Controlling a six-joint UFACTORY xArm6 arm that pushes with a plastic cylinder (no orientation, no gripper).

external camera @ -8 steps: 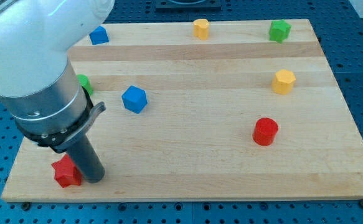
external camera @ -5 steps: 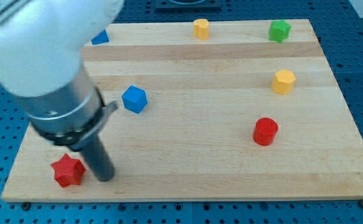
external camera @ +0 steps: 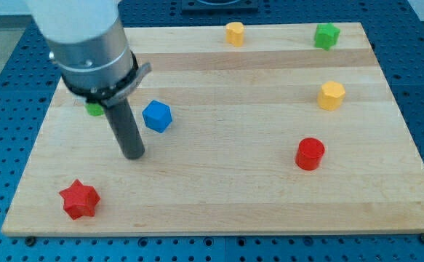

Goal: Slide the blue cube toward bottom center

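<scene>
The blue cube [external camera: 156, 116] sits on the wooden board [external camera: 226, 182], left of centre. My tip [external camera: 133, 154] rests on the board just below and to the left of the cube, a short gap apart from it. The rod rises up and to the left into the grey arm body [external camera: 88, 44], which hides the board's upper left part. A second blue block seen earlier at the top left is hidden now.
A red star block [external camera: 78, 199] lies at the bottom left. A green block [external camera: 94, 109] peeks out beside the rod. A red cylinder [external camera: 310, 153], a yellow hexagonal block [external camera: 331, 95], a yellow block [external camera: 234, 33] and a green block [external camera: 326, 35] lie to the right and top.
My tip has moved up and to the right, away from the red star and toward the blue cube. No block has moved.
</scene>
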